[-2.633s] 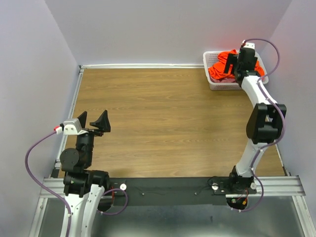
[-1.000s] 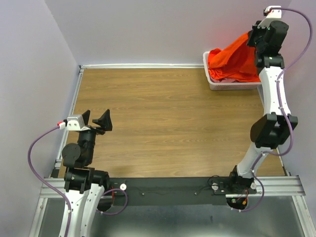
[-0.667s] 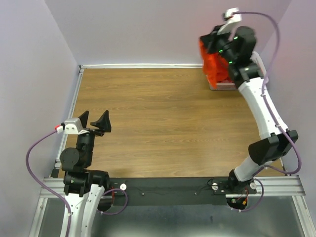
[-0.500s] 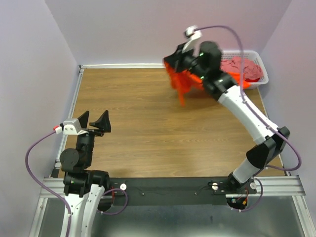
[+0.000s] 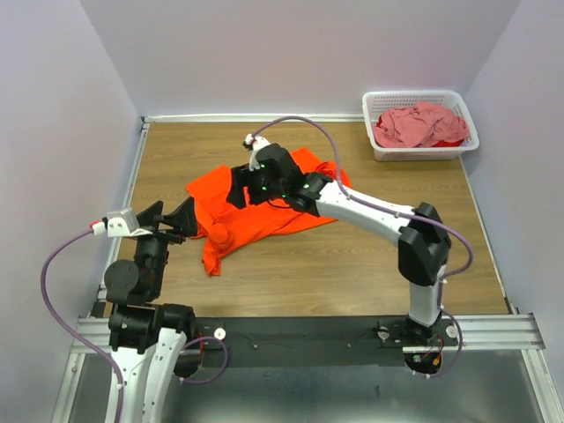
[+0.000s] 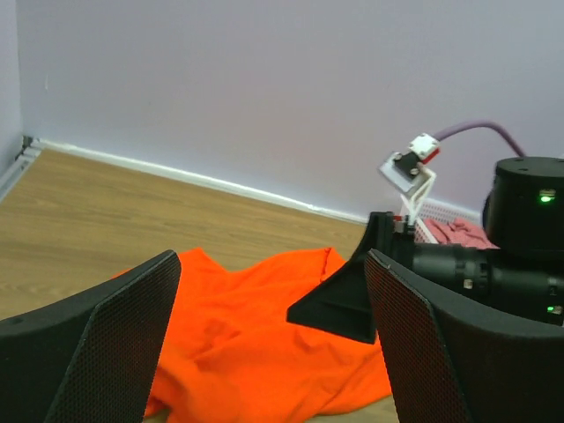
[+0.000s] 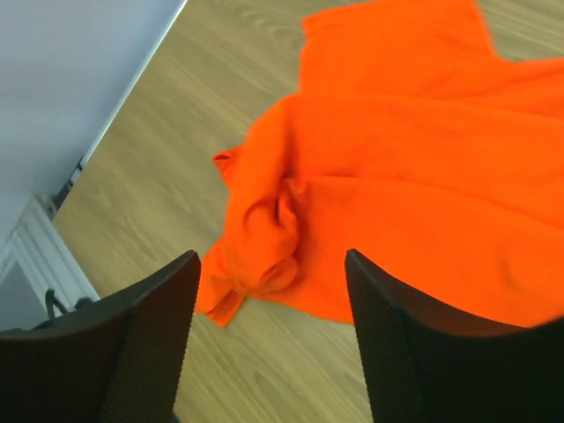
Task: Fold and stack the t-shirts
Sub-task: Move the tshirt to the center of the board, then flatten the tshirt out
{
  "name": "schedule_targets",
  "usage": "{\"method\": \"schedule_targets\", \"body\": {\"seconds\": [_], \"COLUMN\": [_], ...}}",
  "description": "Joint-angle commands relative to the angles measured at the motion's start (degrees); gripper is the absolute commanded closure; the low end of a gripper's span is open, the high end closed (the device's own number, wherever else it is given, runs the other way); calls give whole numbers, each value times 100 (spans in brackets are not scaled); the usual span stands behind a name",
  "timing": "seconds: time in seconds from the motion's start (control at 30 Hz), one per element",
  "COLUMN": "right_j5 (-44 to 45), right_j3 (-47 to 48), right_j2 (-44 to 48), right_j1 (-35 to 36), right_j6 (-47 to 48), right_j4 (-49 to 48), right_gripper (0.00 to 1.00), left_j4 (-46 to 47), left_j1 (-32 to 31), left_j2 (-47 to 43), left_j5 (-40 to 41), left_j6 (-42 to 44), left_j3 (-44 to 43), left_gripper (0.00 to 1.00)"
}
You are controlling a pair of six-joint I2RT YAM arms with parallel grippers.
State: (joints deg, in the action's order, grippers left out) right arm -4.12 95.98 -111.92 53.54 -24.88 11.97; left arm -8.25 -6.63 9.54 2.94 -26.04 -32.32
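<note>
The orange t-shirt [image 5: 264, 216] lies on the table [image 5: 370, 256], a bit left of the middle; it is not flat; it is bunched and wrinkled, with a fat lump near its left side and one end trailing toward the near edge. The pink t-shirt [image 5: 419, 123] sits in a heap in the white basket [image 5: 414, 152] at the far right corner, well apart from the orange one.

The right gripper [image 5: 240, 189] hangs well above the orange t-shirt, and its two fingers are spread wide with nothing between them; the cloth is loose under it. The left gripper [image 5: 167, 216] waits by the shirt's left edge; its fingers are spread wide too, and it holds nothing.

I think the job now is to make the shirt flat before any fold. A good way would be for each gripper to pinch one corner or one shoulder, only the top layer, and then pull gently apart so the lump goes away; grabbing the thick bunch would likely just drag the whole heap along.
</note>
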Motion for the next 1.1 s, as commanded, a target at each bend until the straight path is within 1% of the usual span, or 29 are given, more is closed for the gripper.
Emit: {"method": "schedule_targets", "body": {"seconds": [0.0, 0.03, 0.07, 0.1, 0.17, 0.2, 0.27, 0.3, 0.37, 0.43, 0.47, 0.57, 0.63, 0.67, 0.7, 0.73, 0.77, 0.8, 0.9, 0.97, 1.07], "right_j5": [920, 1148, 1220, 1238, 1151, 1002, 922, 861, 834, 825, 816, 790, 519, 448, 238, 62, -35, -245, -581, -476, -362], "right_j3": [-816, -1340, -1598, -1853, -2406, -2888, -3269, -3566, -3770, -3964, -3999, -4052, -4000, -3913, -3895, -3877, -3781, -3711, -3308, -3087, -2621], "right_j2": [1055, 1232, 1382, 1688, 1971, 2251, 2463, 2604, 2675, 2632, 2588, 2255, 2087, 1982, 1833, 1744, 1570, 1455, 1095, 927, 628], "right_j1": [-246, -343, -457, -763, -1151, -1579, -1968, -2327, -2750, -2989, -3155, -3323, -3341, -3341, -3341, -3341, -3332, -3324, -3245, -3140, -2911], "right_j6": [194, 194, 177, 72, -86, -235, -341, -446, -613, -737, -824, -886, -817, -755, -633, -562, -396, -342, -280, -219, -236], "right_j4": [69, 182, 235, 271, 341, 350, 350, 350, 350, 342, 341, 333, 324, 306, 271, 141, 96, 52, 60, 69, 78], "right_gripper": [21, 21, 21, 21, 21, 21, 23, 23, 27, 27, 28, 29, 32, 36, 38, 38, 40, 41, 46, 48, 48], "left_j4": [-484, -528, -546, -563, -546, -537, -467, -449, -266, -160, 23, 314, 455, 613, 727, 798, 1068, 1141, 1413, 1493, 1607], "left_j1": [-22, -22, -22, -22, -22, -22, -22, -22, -22, -22, -22, -13, -13, -13, -13, -13, -13, -13, -13, -13, -22], "left_j2": [398, 513, 609, 863, 1127, 1433, 1760, 2075, 2445, 2648, 2841, 3306, 3527, 3659, 3895, 4028, 4308, 4458, 5046, 5303, 5655], "left_j5": [5, 5, -4, -13, -30, -13, -13, 5, 31, 189, 285, 348, 339, 356, 374, 400, 400, 374, 94, -21, -162], "left_j6": [-305, -348, -384, -428, -515, -559, -753, -840, -1033, -1183, -1210, -1272, -1202, -1149, -1105, -983, -938, -912, -797, -780, -596], "left_j3": [-126, -143, -143, -161, -179, -196, -205, -205, -153, -82, -56, -12, -90, -117, -152, -178, -205, -248, -372, -416, -521], "left_gripper": [7, 7, 7, 7, 7, 7, 7, 7, 7, 7, 7, 7, 7, 7, 7, 10, 12, 15, 16, 18, 22]}}
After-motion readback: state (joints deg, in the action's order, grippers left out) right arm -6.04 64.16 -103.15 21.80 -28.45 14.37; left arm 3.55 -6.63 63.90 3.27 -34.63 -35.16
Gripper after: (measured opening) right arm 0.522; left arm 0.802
